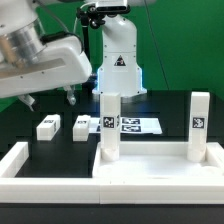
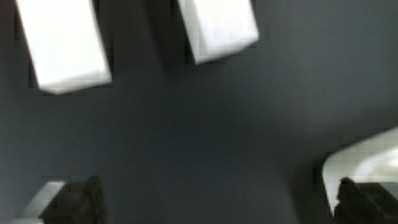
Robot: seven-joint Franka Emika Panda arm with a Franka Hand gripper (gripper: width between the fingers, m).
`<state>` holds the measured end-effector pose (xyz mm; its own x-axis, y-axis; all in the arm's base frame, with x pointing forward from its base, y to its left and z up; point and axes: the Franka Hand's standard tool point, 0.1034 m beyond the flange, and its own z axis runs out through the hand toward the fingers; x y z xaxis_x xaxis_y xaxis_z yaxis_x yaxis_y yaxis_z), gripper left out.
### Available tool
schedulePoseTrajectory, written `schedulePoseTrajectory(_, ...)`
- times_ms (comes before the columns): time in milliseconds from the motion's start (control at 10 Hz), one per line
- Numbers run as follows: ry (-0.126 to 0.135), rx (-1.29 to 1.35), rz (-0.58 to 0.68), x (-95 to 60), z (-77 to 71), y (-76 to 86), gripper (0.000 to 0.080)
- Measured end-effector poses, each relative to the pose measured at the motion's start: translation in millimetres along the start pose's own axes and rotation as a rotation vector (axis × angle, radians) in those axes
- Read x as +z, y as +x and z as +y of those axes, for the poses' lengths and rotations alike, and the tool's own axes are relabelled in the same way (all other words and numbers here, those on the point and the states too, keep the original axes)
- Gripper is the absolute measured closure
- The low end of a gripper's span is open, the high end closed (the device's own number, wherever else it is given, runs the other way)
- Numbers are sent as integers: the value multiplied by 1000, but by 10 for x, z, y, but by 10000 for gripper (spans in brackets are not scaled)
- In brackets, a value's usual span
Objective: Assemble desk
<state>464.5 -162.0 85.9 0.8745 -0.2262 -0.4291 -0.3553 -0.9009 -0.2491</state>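
Note:
The desk top (image 1: 150,172) lies flat at the front, a wide white tray. Two white legs stand upright on it, one (image 1: 110,125) at its left end and one (image 1: 200,124) at its right end, each with a square tag. Two more loose legs (image 1: 46,127) (image 1: 80,126) lie on the black table behind it. My gripper (image 1: 48,100) hovers open just above these two, with nothing between its fingers. In the wrist view both loose legs (image 2: 63,50) (image 2: 217,30) show as white blocks ahead of the gripper (image 2: 217,205). Its dark fingertips (image 2: 71,202) stand wide apart.
The marker board (image 1: 137,125) lies flat behind the desk top, between the upright legs. A long white border rail (image 1: 20,160) runs along the exterior view's left and front. A white rounded edge (image 2: 365,160) shows close to one fingertip in the wrist view.

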Motion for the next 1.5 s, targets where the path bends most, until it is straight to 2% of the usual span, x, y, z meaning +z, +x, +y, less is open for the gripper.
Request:
schedulePoseTrajectory(100, -17, 5, -73, 0, -7, -23, 150)
schedulePoseTrajectory(400, -2, 9, -236, 87, -11, -36, 150)
schedulePoseTrajectory(500, 11, 51, -323, 186, -17, -125, 150)
schedulePoseTrajectory(600, 9, 78, -387, 319, -19, -159, 150)
schedulePoseTrajectory(700, 6, 83, -414, 422, -17, -165, 150)
schedulePoseTrajectory(1100, 4, 81, -394, 394, -5, -137, 150)
schedulePoseTrajectory(1300, 2, 107, -421, 504, -33, -219, 150)
schedulePoseTrajectory(1500, 1, 121, -430, 572, 1, -222, 150)
